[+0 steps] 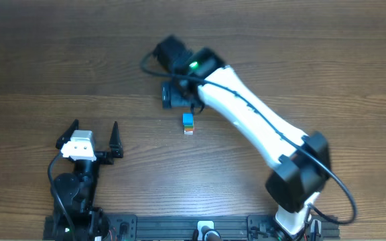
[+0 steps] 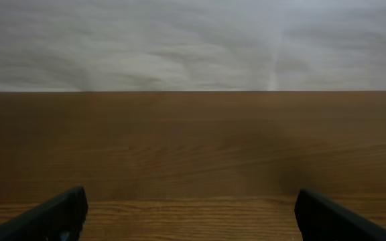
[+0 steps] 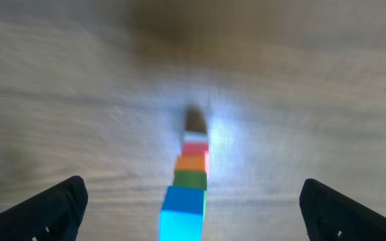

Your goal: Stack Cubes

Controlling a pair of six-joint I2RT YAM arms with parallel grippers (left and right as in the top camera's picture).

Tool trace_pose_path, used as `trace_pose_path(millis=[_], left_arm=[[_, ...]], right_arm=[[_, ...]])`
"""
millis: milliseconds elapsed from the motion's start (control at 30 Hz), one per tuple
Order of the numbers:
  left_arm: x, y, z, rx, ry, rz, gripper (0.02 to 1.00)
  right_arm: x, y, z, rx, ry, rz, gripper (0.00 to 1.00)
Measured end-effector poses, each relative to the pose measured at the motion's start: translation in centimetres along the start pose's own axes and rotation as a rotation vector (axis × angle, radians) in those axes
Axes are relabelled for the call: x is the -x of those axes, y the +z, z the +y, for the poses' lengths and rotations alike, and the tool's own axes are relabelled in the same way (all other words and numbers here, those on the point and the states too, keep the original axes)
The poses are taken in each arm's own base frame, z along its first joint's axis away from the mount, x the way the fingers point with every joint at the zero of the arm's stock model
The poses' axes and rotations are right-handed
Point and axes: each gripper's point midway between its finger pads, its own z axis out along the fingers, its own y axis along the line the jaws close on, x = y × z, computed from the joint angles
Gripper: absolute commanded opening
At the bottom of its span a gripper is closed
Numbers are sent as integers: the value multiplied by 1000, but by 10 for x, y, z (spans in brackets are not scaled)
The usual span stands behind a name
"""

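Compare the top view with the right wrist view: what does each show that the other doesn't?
Top view: the left arm's gripper, open near the bottom left, and the right arm stretched across the wooden table beside the cube stack. Right wrist view: the stack's layers, blue on top, then green, orange, red and white, seen from above between its own open fingers. Both: the stack and the table.

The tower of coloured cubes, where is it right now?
In the top view the cube tower stands near the middle of the wooden table, under the open right claw and well to the right of the left claw.
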Motion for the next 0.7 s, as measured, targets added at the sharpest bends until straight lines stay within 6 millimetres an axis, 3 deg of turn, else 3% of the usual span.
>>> trace_pose_path(millis=[133,267,333,500,600,700], left_arm=[[0,0,0,0,0,0,1000],[0,0,0,0,0,0,1000],[0,0,0,0,0,0,1000],[0,0,0,0,0,0,1000],[0,0,0,0,0,0,1000],[0,0,0,0,0,0,1000]], right_arm=[[47,-69,-25,43,-5,-217,993],[69,-126,-90,-40,51,-379,993],[72,-144,-124,-101,90,-431,991],[49,-154,-187,-227,153,-454,993],[33,-150,-211,-257,184,-495,993],[3,-150,-227,-268,191,-538,993]])
